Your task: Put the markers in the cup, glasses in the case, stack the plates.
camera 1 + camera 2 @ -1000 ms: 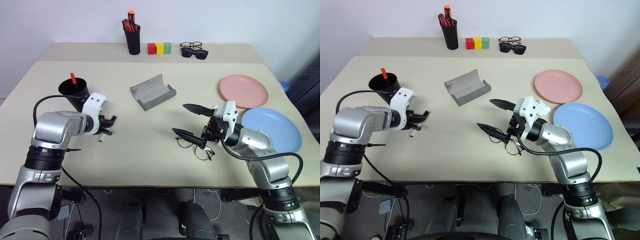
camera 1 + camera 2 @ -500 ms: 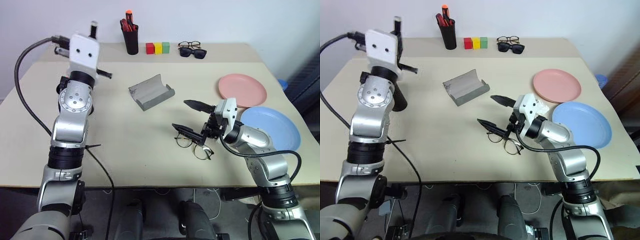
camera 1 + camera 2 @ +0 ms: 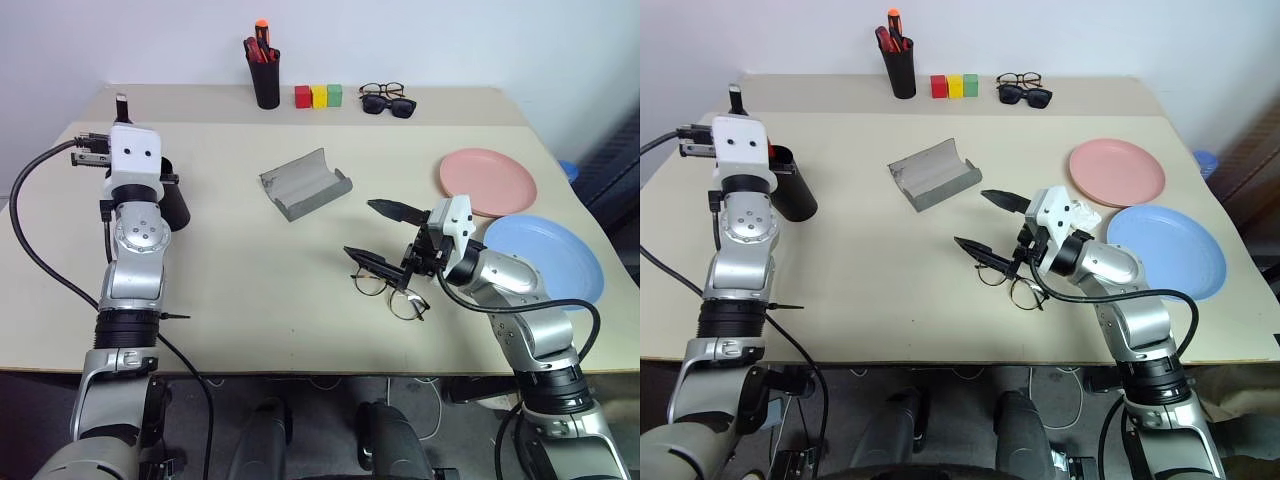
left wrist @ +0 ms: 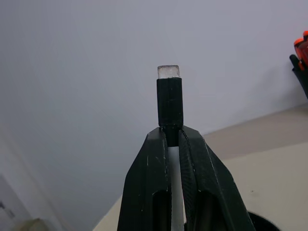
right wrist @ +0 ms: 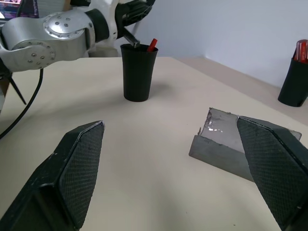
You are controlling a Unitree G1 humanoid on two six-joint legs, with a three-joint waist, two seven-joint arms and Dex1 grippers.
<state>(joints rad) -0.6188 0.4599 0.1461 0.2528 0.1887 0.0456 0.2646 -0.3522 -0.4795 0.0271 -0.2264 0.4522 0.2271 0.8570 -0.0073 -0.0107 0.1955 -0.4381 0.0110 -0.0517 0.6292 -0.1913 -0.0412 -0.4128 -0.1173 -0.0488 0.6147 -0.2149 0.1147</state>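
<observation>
Left gripper [image 4: 174,144] is raised above the black cup [image 5: 138,71], its fingers [image 4: 149,192] clamped tight on a marker [image 4: 169,96] that pokes up past the tips. The cup already has a red marker [image 5: 152,45] in it. Right gripper [image 3: 382,236] hangs just over the wire-frame glasses [image 3: 388,293] on the counter [image 3: 260,280], fingers spread wide (nothing held). Grey case [image 3: 305,183] lies open; pink plate [image 3: 487,181] and blue plate [image 3: 545,258] sit side by side.

Silver-grey jointed arms, black ribbed collars, white wrist housings, black looping cables, black textured wedge fingers [image 5: 79,168] on both grippers.
</observation>
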